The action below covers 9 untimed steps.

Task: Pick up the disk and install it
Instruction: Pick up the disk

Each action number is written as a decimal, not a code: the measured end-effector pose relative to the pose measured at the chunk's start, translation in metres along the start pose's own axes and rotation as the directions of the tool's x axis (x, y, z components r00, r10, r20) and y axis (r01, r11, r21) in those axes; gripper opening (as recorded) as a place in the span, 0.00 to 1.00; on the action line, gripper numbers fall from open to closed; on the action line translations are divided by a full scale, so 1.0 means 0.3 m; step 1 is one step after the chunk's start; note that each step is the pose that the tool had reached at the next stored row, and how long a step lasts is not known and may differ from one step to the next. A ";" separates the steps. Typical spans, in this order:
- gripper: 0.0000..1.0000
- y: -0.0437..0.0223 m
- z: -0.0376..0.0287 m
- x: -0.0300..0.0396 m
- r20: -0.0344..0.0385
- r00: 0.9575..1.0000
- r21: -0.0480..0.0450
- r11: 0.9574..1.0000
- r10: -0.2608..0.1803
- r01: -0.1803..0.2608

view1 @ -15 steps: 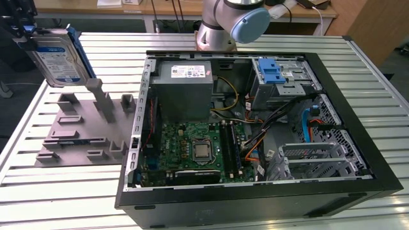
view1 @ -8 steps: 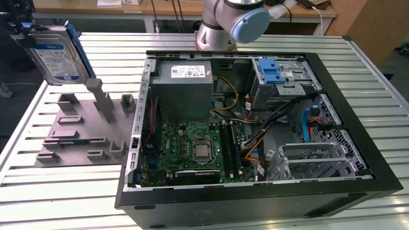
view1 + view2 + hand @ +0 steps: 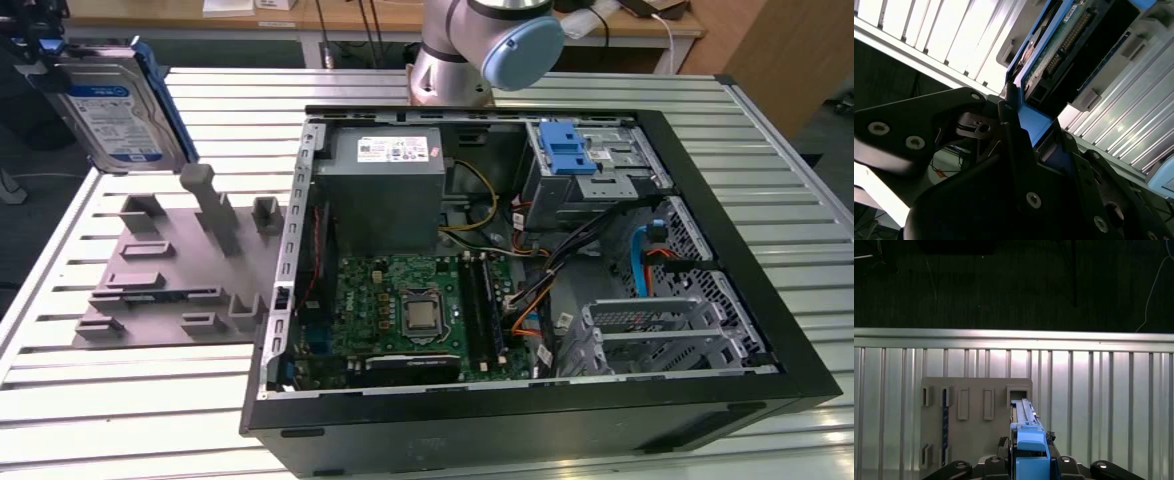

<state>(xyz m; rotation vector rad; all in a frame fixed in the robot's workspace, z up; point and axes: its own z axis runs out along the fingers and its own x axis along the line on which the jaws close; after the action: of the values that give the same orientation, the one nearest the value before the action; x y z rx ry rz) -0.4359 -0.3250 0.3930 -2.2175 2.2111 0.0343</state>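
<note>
Claw (image 3: 1029,462) is clenched on the disk (image 3: 118,112), holding it upright on edge in the air over the grey slotted tray (image 3: 154,285), at exterior view's left. Open PC case (image 3: 747,330) sits beside the tray on the tabletop (image 3: 120,420).

No print can be read. In the exterior view, the disk (image 3: 118,105) at ten o'clock bears a white-and-blue label (image 3: 120,125), and the grey power-supply box (image 3: 387,205) near twelve o'clock bears a white sticker (image 3: 396,150). The lettering on both is too small to make out.
</note>
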 end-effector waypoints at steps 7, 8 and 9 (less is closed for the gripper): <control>0.36 0.000 -0.020 0.000 0.000 1.000 0.000 1.000 0.000 0.000; 0.36 0.000 -0.023 0.000 0.000 1.000 0.000 1.000 0.000 0.000; 0.36 0.000 -0.026 0.000 0.000 1.000 0.000 1.000 0.000 0.000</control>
<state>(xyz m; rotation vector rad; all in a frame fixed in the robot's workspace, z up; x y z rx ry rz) -0.4360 -0.3250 0.4008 -2.2175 2.2111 0.0340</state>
